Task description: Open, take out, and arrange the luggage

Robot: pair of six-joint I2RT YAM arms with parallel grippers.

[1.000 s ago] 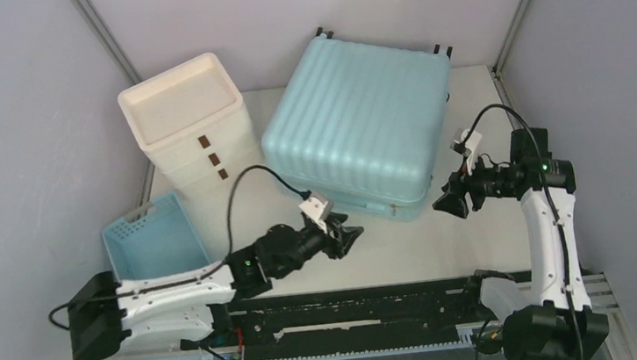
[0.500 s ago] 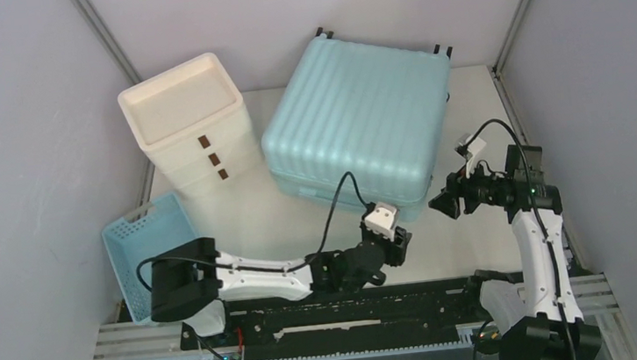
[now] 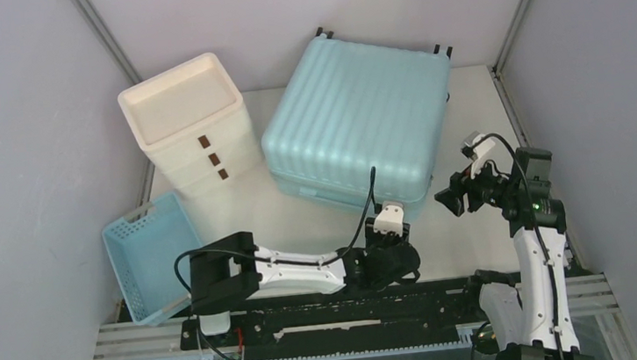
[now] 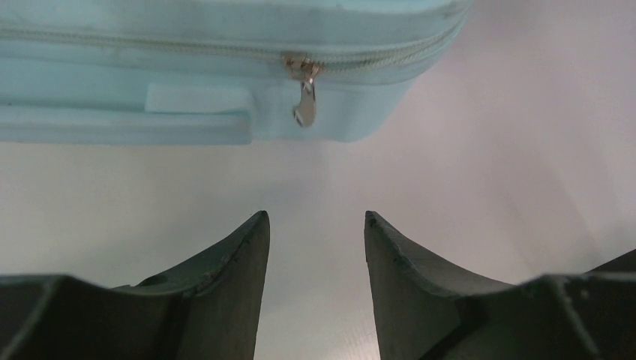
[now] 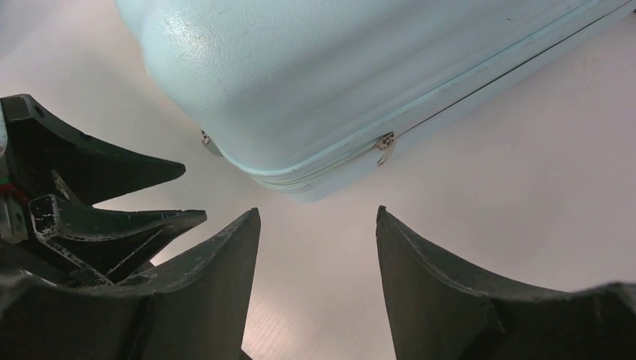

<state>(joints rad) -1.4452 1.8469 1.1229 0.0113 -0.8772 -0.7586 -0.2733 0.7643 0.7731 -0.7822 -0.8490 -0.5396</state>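
The light-blue ribbed luggage (image 3: 354, 124) lies flat and closed at the back middle of the table. In the left wrist view its front edge (image 4: 187, 82) fills the top, with a metal zipper pull (image 4: 304, 101) hanging on the seam. My left gripper (image 3: 394, 236) is open and empty, low on the table just in front of the luggage's near right corner (image 4: 315, 217). My right gripper (image 3: 447, 203) is open and empty, beside the same corner on its right (image 5: 317, 214). The right wrist view shows the corner (image 5: 337, 75) and a second zipper pull (image 5: 385, 144).
A white drawer unit (image 3: 191, 126) with brown handles stands at the back left. A blue lattice basket (image 3: 150, 249) sits at the front left. The left gripper's fingers (image 5: 112, 195) show at the left of the right wrist view. Grey walls close in on both sides.
My left arm has swung right along the luggage's front, from the middle to its near right corner. My right gripper has stayed near that corner while its arm drew back slightly.
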